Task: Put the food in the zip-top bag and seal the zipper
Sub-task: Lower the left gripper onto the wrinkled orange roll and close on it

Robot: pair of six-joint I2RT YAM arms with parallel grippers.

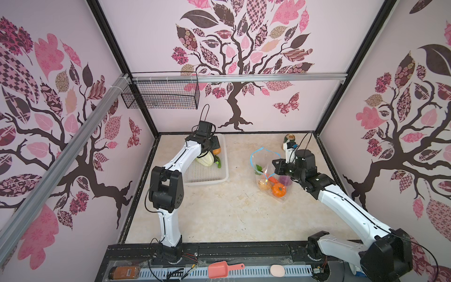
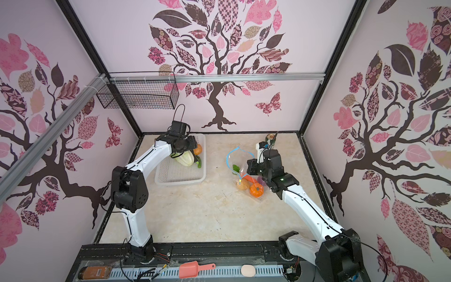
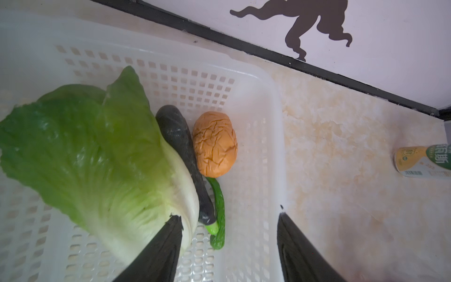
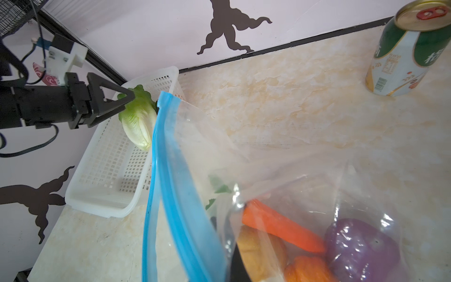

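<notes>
1. Step in hand: loading. Carrot [image 4: 278, 227], purple onion [image 4: 361, 249], pumpkin [image 4: 307, 268] and bagged potato [image 4: 261, 249] inside zip-top bag [image 4: 268, 158], lying right of table centre near the can [image 4: 402, 48]. Zipper [image 4: 170, 171] unsealed, mouth gaping toward white basket [image 3: 278, 146].
2. Left to load, all in that basket: napa cabbage [image 3: 97, 158], eggplant [image 3: 180, 158] touching it, loose potato [image 3: 214, 144] and green chili pepper beside that.
3. Left gripper [image 3: 228, 212] over the basket, fingers spread, nothing between them; one finger close over the cabbage's white end.
4. Right gripper [image 1: 275, 168] closed, apparently pinching the bag's rim to hold the mouth up; contact point hidden, so judged only.
5. Next move, as judged: lower, close on one basket item, carry across, release through the mouth clear of the zipper. Sealing after the last item.
</notes>
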